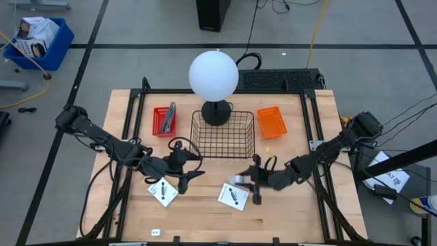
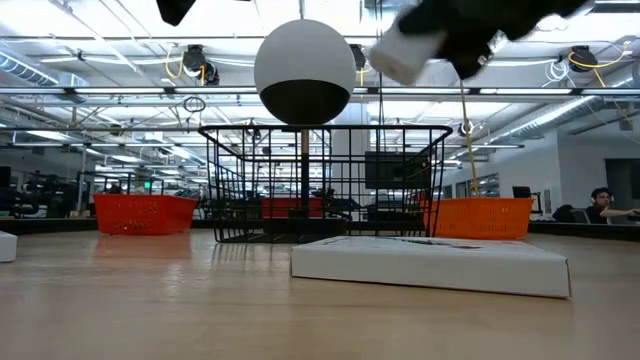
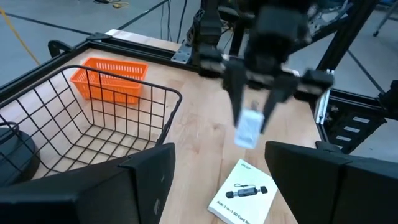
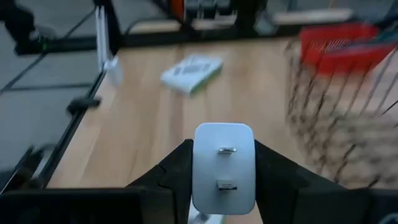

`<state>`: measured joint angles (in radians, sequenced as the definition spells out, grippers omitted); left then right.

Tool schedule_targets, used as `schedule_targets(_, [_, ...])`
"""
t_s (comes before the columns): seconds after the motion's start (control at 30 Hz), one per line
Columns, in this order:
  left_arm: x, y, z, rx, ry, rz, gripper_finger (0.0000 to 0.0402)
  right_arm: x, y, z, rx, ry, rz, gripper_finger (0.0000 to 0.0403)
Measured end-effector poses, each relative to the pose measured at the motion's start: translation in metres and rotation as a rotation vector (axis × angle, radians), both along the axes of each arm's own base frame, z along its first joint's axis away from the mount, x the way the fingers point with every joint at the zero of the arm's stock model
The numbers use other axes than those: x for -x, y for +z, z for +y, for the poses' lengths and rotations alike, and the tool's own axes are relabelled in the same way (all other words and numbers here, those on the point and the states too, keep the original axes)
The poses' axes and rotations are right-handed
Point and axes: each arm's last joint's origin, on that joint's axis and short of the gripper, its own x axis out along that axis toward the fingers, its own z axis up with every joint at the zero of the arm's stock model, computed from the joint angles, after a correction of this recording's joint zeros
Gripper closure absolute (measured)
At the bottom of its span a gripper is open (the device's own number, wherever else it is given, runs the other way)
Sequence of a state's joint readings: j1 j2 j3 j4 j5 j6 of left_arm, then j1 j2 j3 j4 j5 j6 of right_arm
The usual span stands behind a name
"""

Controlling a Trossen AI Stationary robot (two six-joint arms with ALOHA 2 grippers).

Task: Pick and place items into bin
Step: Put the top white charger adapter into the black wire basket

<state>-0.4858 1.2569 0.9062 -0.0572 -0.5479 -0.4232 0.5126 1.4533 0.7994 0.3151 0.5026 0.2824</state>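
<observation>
Wooden desk (image 1: 287,212), wire basket (image 1: 223,134) centre frame. Right hand (image 1: 254,182) lower-middle, clamped on white charger plug (image 4: 224,167), lifted. Left hand (image 1: 186,171) lower-left, fingers spread, holding nothing.

White charger (image 4: 224,167), black wire basket (image 1: 222,134), orange bin (image 1: 272,121).

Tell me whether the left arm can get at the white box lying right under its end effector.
Probably yes. The left end effector hangs open beside the white box, nothing lies on the box, and the right end effector, holding a white charger, is off to the side.
</observation>
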Motion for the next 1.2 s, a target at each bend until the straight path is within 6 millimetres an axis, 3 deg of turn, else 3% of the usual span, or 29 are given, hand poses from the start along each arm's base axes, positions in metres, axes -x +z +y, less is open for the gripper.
schedule_targets(0.27, [0.002,0.000,-0.004,-0.005,-0.026,0.003,0.0147,0.000,0.041,-0.049,0.087,-0.097,-0.126,0.0277])
schedule_targets(0.43, [0.002,0.000,-0.004,-0.009,-0.027,0.004,0.0147,-0.003,0.054,-0.082,0.077,-0.117,-0.170,0.0280])
schedule_targets(0.6, [0.002,0.000,-0.004,-0.009,-0.027,0.003,0.0147,-0.017,0.060,-0.113,0.046,-0.112,-0.148,0.0280])
schedule_targets(1.0, [0.002,0.000,-0.004,-0.010,-0.027,0.004,0.0147,-0.060,0.067,-0.170,-0.017,-0.157,0.173,0.0280])
schedule_targets(1.2, [0.002,0.000,-0.004,-0.006,-0.032,0.005,0.0147,-0.084,0.053,-0.197,-0.077,-0.116,0.306,0.0279])
